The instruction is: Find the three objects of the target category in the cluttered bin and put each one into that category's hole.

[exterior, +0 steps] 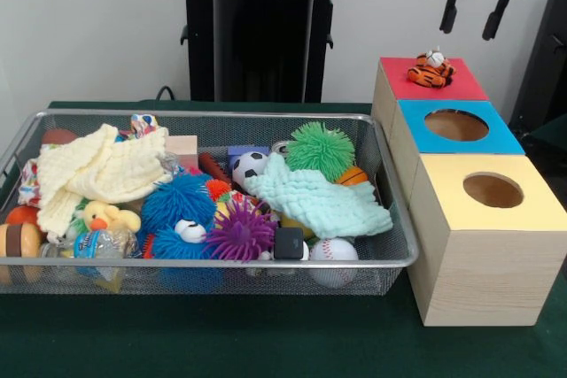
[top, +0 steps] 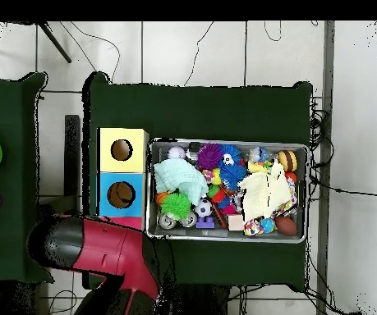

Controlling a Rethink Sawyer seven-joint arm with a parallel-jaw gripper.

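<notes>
The silver wire-mesh bin point(exterior: 221, 116) sits on the green table, full of toys; it also shows in the overhead view point(top: 228, 142). An orange-and-black striped tiger plush point(exterior: 431, 69) lies on the red face of the far wooden box point(exterior: 465, 88) and covers its hole. My gripper point(exterior: 471, 17) hangs open and empty just above and right of the tiger. A yellow duck plush point(exterior: 106, 216) lies in the bin's near left part, beside a cream cloth point(exterior: 97, 170). No third plush shows. In the overhead view my arm point(top: 101, 246) hides the gripper and most of the red box.
A blue-faced box point(exterior: 456, 142) and a yellow-faced box point(exterior: 493, 219) stand in a row in front of the red one. The bin also holds a mint cloth point(exterior: 319, 201), green point(exterior: 320, 150), blue point(exterior: 177, 203) and purple point(exterior: 239, 232) fuzzy balls, a soccer ball point(exterior: 250, 165) and a baseball point(exterior: 334, 250).
</notes>
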